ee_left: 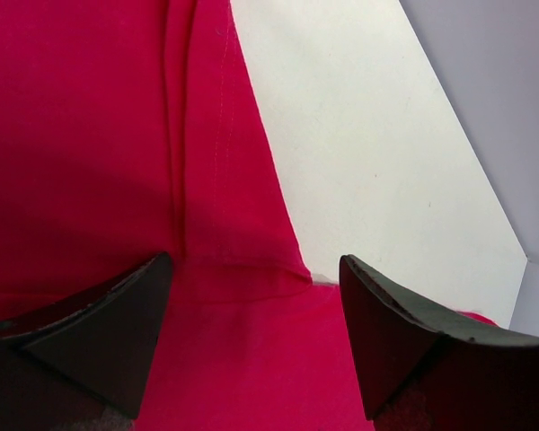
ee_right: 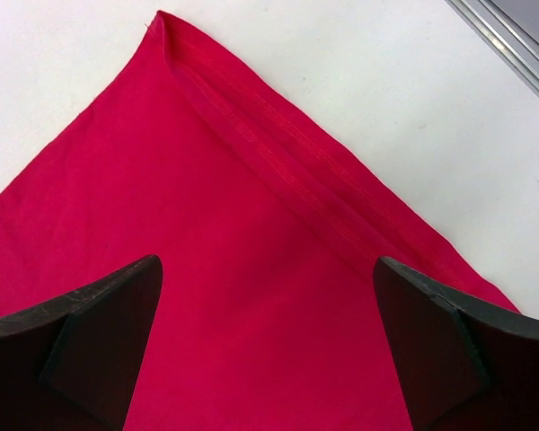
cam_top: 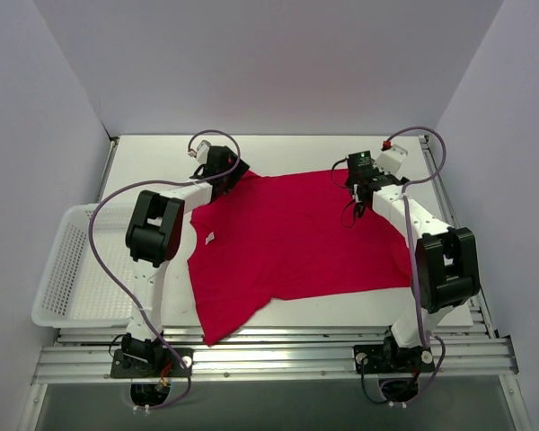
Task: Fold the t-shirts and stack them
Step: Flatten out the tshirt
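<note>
Left end effector (ee_left: 256, 260) and right end effector (ee_right: 267, 260) gape wide over the soft, hemmed red t-shirt (cam_top: 296, 242).

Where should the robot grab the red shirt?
At its far right corner, coming down from above. The shirt lies flat on the table, and that hemmed corner pokes out just ahead of the right gripper, whose jaws stand open over it.
</note>
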You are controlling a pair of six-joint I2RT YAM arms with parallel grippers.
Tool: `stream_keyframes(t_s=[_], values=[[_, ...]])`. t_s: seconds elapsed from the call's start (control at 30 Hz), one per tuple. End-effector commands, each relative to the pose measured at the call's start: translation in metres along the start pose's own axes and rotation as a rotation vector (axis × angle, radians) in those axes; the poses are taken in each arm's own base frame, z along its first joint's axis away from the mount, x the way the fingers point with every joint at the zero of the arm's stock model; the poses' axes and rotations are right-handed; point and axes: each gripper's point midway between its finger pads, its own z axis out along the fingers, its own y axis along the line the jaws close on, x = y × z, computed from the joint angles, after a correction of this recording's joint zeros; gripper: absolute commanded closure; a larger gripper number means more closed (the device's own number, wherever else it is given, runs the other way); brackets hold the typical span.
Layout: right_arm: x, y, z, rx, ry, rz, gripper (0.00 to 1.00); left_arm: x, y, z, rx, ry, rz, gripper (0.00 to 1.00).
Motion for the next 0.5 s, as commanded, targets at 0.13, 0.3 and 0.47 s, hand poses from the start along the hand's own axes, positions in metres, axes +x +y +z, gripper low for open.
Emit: stream_keyframes(t_s=[0.13,0.3,0.47], values=[[0.004,0.001,0.001,0.037,-0.019,-0.037,0.0,-0.011,-0.016,0.008,0.044,-0.037,-0.02,0.18],[0.007,0.003,0.002,0.038,-0.015,-0.048,0.0,-0.015,-0.022,0.012,0.05,-0.044,-0.015,0.17],[0.008,0.004,0.003,0.043,-0.017,-0.054,0.0,-0.018,-0.028,0.019,0.057,-0.047,-0.016,0.18]])
